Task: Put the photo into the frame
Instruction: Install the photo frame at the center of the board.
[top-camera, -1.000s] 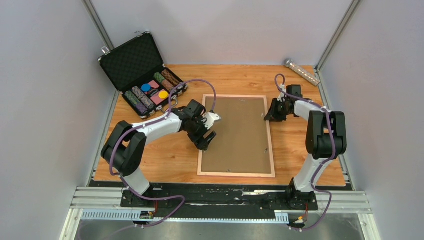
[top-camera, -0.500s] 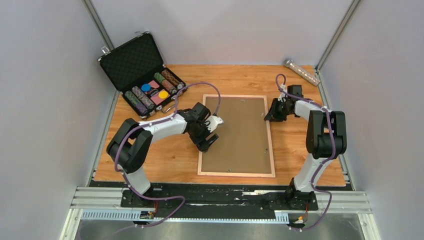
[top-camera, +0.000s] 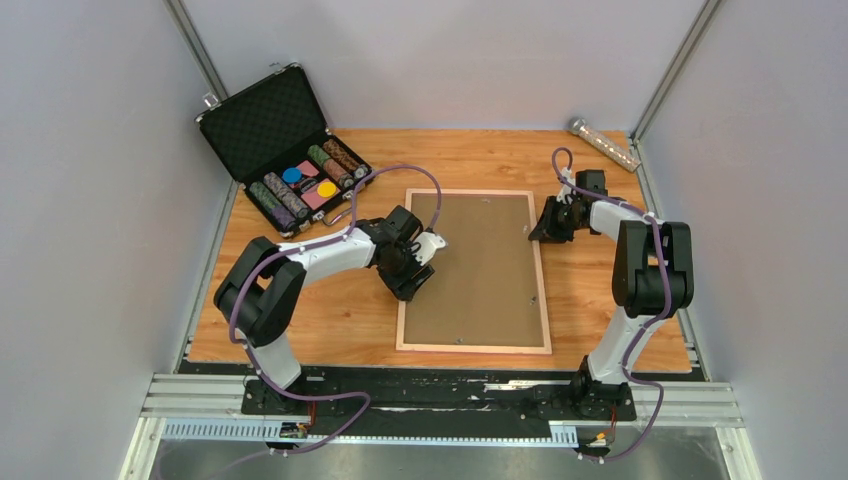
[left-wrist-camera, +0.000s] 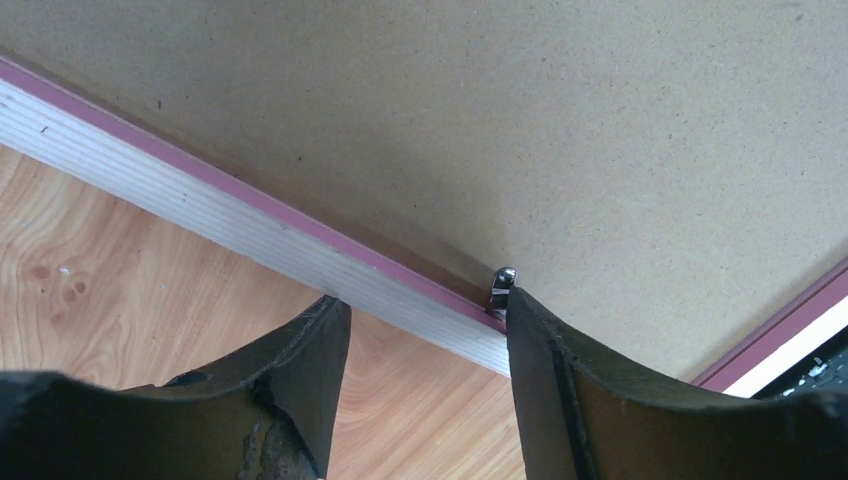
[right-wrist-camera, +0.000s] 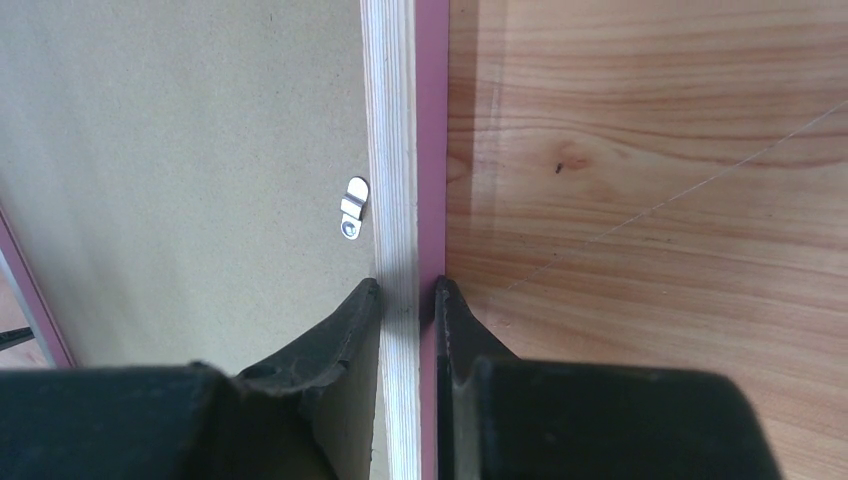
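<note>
The frame (top-camera: 472, 349) lies face down mid-table with the brown backing board (top-camera: 480, 270) set in it. The photo is hidden. My left gripper (top-camera: 413, 283) is open astride the left rail (left-wrist-camera: 200, 205). One of its fingers (left-wrist-camera: 300, 370) is over the table, and the other touches a small metal tab (left-wrist-camera: 501, 282) at the edge of the board (left-wrist-camera: 500, 120). My right gripper (top-camera: 541, 232) is shut on the frame's right rail (right-wrist-camera: 395, 150), one finger on each side, just below a silver turn clip (right-wrist-camera: 353, 208).
An open black case (top-camera: 290, 150) with poker chips stands at the back left. A silver cylinder (top-camera: 603, 143) lies at the back right corner. Grey walls close in both sides.
My left gripper has shifted slightly along the left rail and its jaws have narrowed. The right gripper and the frame have not moved.
</note>
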